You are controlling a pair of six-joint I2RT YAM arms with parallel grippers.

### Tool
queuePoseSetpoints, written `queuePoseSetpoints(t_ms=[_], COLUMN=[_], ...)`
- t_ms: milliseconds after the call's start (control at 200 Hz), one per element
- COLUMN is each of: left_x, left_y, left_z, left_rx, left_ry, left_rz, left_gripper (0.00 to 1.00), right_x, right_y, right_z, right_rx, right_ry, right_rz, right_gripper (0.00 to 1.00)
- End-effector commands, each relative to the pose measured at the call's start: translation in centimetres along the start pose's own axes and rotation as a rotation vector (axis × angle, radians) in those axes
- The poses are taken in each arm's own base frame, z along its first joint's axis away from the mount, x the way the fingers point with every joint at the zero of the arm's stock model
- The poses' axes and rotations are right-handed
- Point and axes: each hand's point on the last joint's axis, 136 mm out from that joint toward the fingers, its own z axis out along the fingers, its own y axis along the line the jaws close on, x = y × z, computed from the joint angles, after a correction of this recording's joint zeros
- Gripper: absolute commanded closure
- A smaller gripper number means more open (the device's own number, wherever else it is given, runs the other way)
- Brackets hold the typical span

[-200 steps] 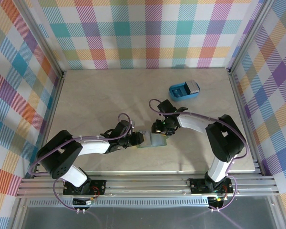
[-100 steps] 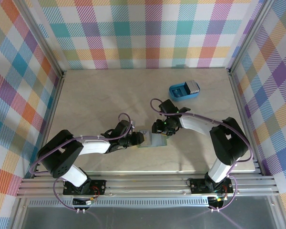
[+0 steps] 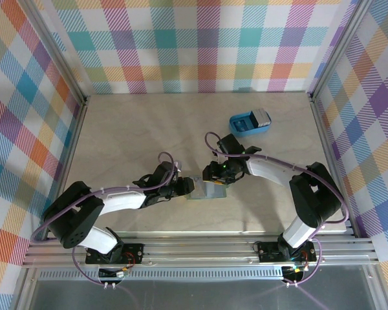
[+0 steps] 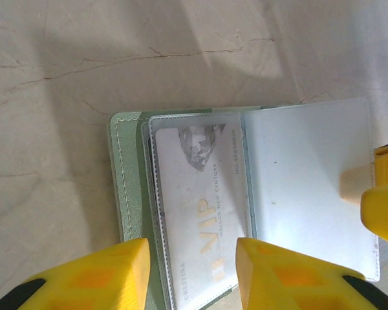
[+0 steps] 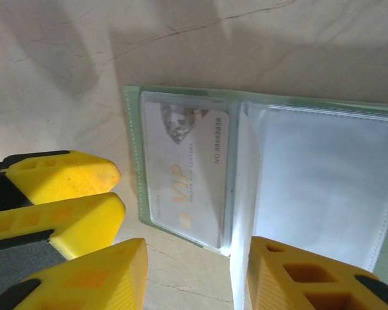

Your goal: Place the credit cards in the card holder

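My left pincer (image 4: 191, 253) is open, straddling one end of the sage-green card holder (image 4: 126, 181). The holder lies spread flat on the desk (image 4: 64, 77), a grey-white VIP card (image 4: 194, 194) under its clear sleeve. My right pincer (image 5: 197, 248) is open too, over the holder's edge. Farther back sits a blue tray (image 3: 249, 123).

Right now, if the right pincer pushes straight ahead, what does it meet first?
Likely the card holder: its clear sleeve's near edge lies straight ahead of the right pincer; depth unclear.
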Motion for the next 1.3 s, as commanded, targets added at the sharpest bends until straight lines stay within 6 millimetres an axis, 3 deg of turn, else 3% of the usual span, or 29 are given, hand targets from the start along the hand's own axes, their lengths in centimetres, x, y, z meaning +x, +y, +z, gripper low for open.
queuePoseSetpoints(t_ms=[0,420,1040,1185,1295], left_x=[-0.4,-0.3,-0.5,-0.4,-0.4], left_y=[-0.5,0.1,0.4,0.5,0.5], left_z=[-1.0,-3.1,-3.5,-3.6,-3.8], left_rx=[-0.008,-0.018,-0.031,-0.033,-0.028], left_ry=[-0.018,-0.056,-0.068,-0.064,-0.071], left_rz=[0.036,0.014,0.004,0.003,0.003], left_gripper=[0.6,0.6,0.6,0.6,0.6], right_x=[0.5,0.1,-0.6,-0.9,-1.2], right_y=[1.3,1.9,2.9,3.0,3.8], right_z=[0.5,3.0,5.6,5.4,4.0], right_rx=[-0.073,-0.13,-0.136,-0.135,-0.148], right_ry=[0.028,0.078,0.087,0.073,0.038], right_rz=[-0.002,0.011,-0.011,-0.022,-0.043], right_gripper=[0.56,0.53,0.49,0.49,0.5])
